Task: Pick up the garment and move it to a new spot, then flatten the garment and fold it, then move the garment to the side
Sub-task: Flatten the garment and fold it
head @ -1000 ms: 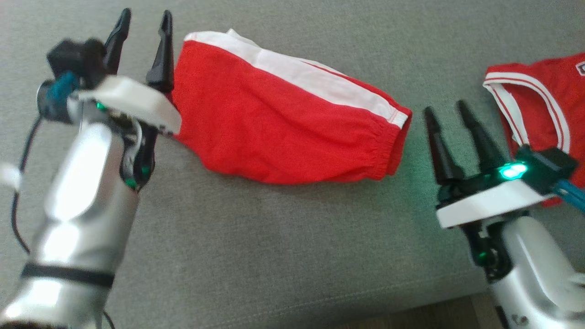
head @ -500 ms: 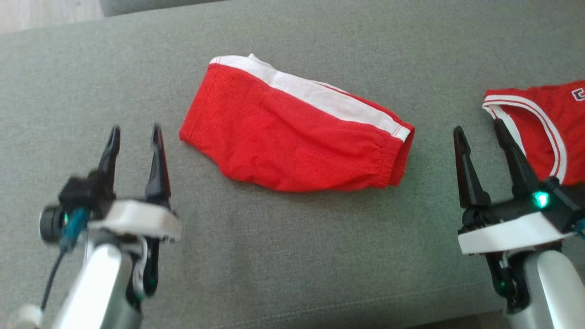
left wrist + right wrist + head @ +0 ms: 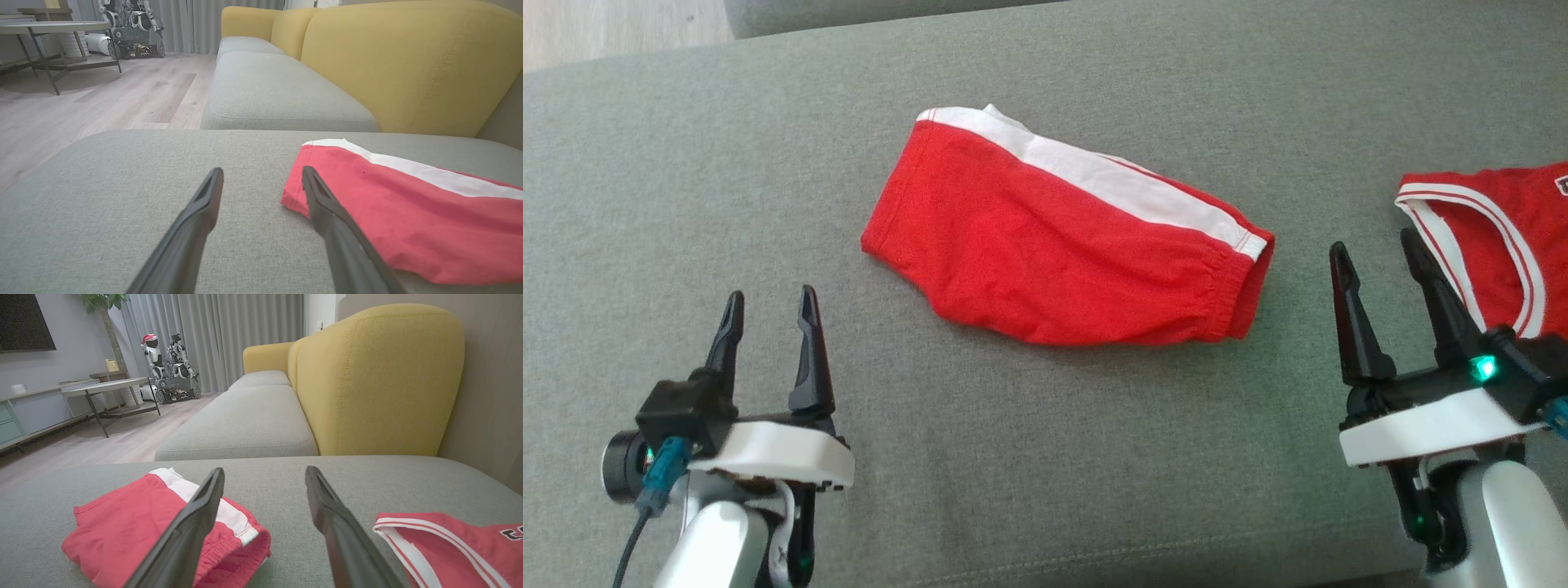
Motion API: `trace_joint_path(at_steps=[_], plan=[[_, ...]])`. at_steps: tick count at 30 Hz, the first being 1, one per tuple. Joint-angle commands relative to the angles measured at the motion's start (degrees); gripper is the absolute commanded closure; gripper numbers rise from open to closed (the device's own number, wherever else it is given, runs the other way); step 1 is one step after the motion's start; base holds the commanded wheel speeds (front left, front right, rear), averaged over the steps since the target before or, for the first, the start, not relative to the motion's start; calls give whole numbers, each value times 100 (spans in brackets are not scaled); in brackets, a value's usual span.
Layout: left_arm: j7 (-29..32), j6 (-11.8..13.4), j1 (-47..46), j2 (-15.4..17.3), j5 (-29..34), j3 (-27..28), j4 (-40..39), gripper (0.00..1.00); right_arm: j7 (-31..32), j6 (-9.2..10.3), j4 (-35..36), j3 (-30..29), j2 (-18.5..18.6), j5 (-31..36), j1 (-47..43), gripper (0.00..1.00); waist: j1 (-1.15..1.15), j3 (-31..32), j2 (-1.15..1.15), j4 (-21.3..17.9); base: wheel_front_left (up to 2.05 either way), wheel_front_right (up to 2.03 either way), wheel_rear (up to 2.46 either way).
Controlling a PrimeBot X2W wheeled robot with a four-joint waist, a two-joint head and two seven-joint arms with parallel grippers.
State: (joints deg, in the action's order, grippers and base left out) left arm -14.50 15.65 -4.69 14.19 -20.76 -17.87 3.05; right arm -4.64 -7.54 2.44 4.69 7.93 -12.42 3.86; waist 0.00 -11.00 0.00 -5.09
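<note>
**Folded garment on the seat, both arms at rest.** We see the folded red fabric shorts with a white side stripe [image 3: 1045, 261] lying flat near the middle of the grey woven seat cushion [image 3: 1045, 474]. The gathered waistband points toward the robot's right and the hem toward its left. The white stripe runs along the far edge.

The left gripper [image 3: 772, 292] stands at the lower left of the head view over bare cushion. Its two dark fingers are spread wide and hold nothing. It sits nearer the robot than the hem corner of the shorts and is clear of it.

The right gripper [image 3: 1373, 239] stands at the lower right, its fingers likewise parted and empty. It lies between the waistband of the shorts and a red sleeveless jersey with white-and-red trim [image 3: 1494, 245], which lies at the cushion's right edge. Its outer finger overlaps the jersey's trim in the head view, and we cannot tell whether the two touch.

In the wrist views we note a mustard-yellow upholstered backrest [image 3: 408, 61] beyond the cushion and a pale wooden floor [image 3: 102, 94] to the side.
</note>
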Motion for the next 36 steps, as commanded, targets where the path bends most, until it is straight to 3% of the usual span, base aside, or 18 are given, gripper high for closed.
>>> trace_joint_path(at_steps=[1,9,15,20,27,36], plan=[[14,18,-135,141,32,186,-201,0,17,5,210,74,15,67,29,0,0,-8,0,12,0,0,0],[49,-92,-301,170,13,98,-113,0,64,5,209,44,-10,88,57,0,0,-72,0,46,0,0,0],[192,-441,-954,186,-33,-67,208,0,99,5,234,31,-46,53,150,0,0,-218,0,42,0,0,0],[524,-890,-1851,84,-233,-207,1131,0,77,5,184,117,-94,-14,309,0,0,-382,0,-91,0,0,0],[969,-1506,-2902,-65,-573,-298,3046,0,-14,5,-42,290,-218,-130,473,0,0,-557,0,-378,0,0,0],[1452,-1897,-3652,-291,-771,-425,4728,0,-113,5,-290,321,-263,-187,526,0,0,-631,0,-533,0,0,0]])
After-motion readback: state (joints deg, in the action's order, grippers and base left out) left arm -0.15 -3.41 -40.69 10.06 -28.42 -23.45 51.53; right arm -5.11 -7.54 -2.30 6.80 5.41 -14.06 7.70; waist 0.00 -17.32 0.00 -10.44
